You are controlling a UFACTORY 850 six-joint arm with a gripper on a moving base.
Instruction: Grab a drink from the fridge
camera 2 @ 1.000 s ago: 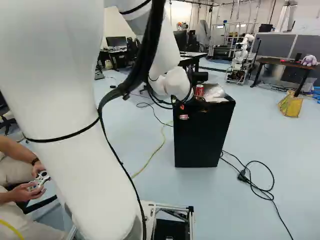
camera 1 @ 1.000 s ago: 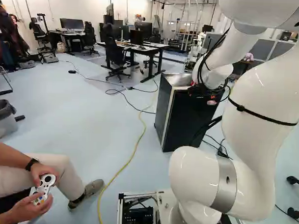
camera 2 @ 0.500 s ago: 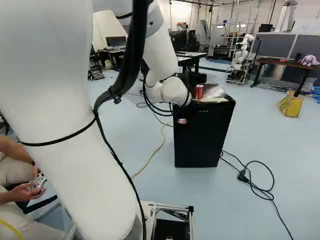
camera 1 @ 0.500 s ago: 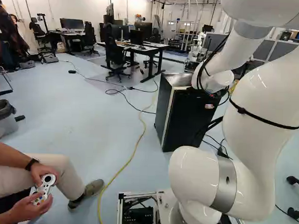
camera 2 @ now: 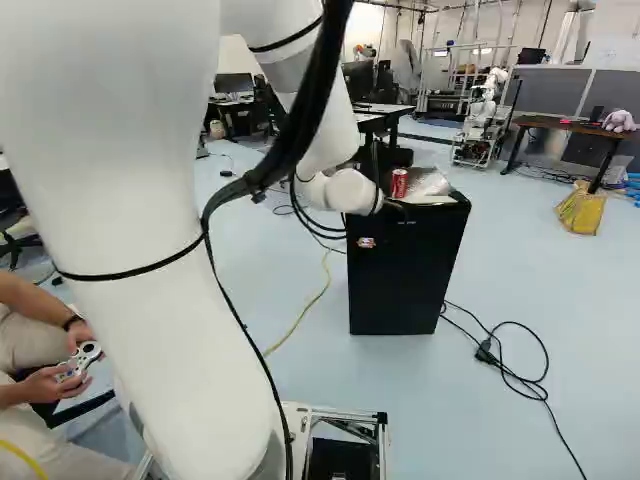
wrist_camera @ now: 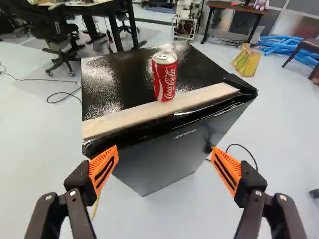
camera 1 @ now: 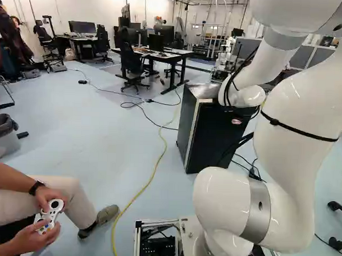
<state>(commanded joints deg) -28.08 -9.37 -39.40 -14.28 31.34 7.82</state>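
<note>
The gripper (wrist_camera: 164, 152) is spread wide; advancing too low, it may hit the fridge (camera 2: 405, 275) and topple the can (wrist_camera: 165, 82). Its height is difficult to judge.

A red can (wrist_camera: 165, 79) stands upright — atop the closed black fridge (camera 2: 400, 280).

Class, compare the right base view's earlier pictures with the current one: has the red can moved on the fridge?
No. The red can shows no shift either way against the fridge; it stands on top at the same spot.
</note>
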